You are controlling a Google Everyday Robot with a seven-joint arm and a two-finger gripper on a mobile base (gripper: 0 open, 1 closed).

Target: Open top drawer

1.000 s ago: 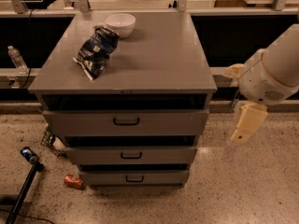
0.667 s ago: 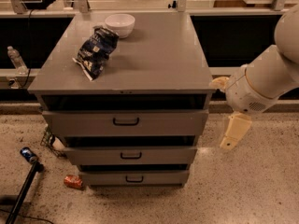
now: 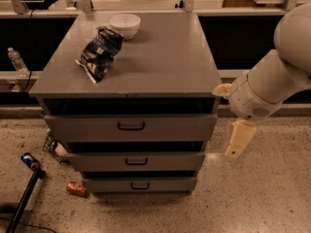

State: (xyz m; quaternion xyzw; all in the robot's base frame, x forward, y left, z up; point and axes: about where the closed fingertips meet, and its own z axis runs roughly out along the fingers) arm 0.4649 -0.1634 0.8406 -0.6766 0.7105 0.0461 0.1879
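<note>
The top drawer [image 3: 170,127] is the widest gray front of three in the gray cabinet, just under the cabinet top, with a dark gap above it. Its small black loop handle [image 3: 131,126] sits at the middle of the front. My gripper [image 3: 225,123] hangs from the white arm at the right, just beside the cabinet's right front corner, level with the top drawer. One cream finger [image 3: 221,89] points left toward the corner and the other finger [image 3: 239,139] points down; they stand apart and hold nothing. The gripper is well right of the handle and does not touch it.
A white bowl [image 3: 125,24] and a dark crumpled snack bag [image 3: 99,52] lie on the cabinet top [image 3: 165,62]. Two narrower drawers [image 3: 133,161] sit below. A can [image 3: 76,189], a blue can [image 3: 29,160] and a black pole lie on the floor at left. A water bottle [image 3: 16,61] stands far left.
The arm and gripper have moved left and slightly down, from out at the right to close beside the cabinet's right front corner. The drawers have not moved.
</note>
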